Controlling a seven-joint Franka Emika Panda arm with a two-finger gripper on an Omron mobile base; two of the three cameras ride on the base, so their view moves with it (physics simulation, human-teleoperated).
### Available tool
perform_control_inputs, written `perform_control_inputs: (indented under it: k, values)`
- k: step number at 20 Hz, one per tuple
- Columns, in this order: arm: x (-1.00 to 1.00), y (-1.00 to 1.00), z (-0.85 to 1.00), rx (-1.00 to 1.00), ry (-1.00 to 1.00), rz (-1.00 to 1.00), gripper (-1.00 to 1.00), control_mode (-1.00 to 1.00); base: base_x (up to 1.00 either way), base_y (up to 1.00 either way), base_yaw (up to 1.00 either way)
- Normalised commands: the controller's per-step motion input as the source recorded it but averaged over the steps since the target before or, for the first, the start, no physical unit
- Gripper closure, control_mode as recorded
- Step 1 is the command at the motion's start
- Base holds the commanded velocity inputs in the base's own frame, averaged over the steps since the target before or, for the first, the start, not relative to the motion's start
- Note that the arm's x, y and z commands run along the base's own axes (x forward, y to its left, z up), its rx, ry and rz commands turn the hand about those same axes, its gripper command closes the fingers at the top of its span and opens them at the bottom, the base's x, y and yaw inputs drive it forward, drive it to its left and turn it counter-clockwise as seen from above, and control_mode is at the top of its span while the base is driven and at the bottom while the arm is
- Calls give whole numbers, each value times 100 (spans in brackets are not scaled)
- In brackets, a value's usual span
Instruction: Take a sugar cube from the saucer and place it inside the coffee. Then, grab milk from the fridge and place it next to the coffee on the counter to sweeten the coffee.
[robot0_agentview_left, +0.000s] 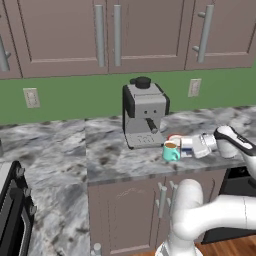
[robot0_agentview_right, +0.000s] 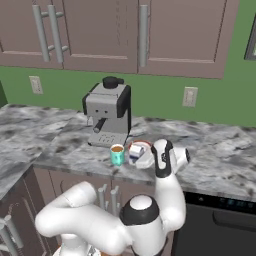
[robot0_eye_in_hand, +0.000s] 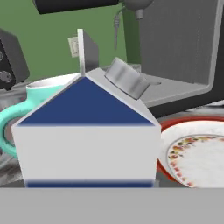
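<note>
The milk (robot0_eye_in_hand: 89, 140) stands upright on the desk (robot0_agentview_left: 110, 155), its long axis vertical and the gable ridge on top, a blue-banded white face turned toward the hand camera and the grey cap on the slope toward the coffee machine (robot0_agentview_left: 144, 114). In the base views it sits just beside the mug (robot0_agentview_left: 171, 150), between the mug and the hand (robot0_agentview_left: 192, 147), and at the edge of the saucer (robot0_agentview_right: 145, 146); whether it rests partly on the saucer I cannot tell. The arm reaches low and level over the desk's front edge, wrist bent so the hand points sideways at the carton. The hand's fingers stand wide, either side of the carton; whether they press on it the pictures do not settle. The teal mug holds brown coffee, its handle showing at the left of the hand view. The saucer, white with an orange-red rim, lies to the right of the coffee machine; the part of it seen in the hand view is bare.
</note>
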Motion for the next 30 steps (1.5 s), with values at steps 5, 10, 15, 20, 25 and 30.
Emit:
perform_control_inputs:
  k: [5,10,15,20,25,30]
  values:
    - [22,0,-17,0,0,-1,-100,-100,0,0,0]
    - [2,0,-11,0,0,0,-100,-100,0,0,0]
    - [-15,0,0,0,-2,0,-100,-100,0,0,0]
    - [-28,-12,3,0,-7,0,-100,-100,0,0,0]
    - [-35,-31,15,0,-14,-2,-100,-100,0,0,0]
    - [-33,-42,38,0,-28,-7,-100,-100,0,0,0]
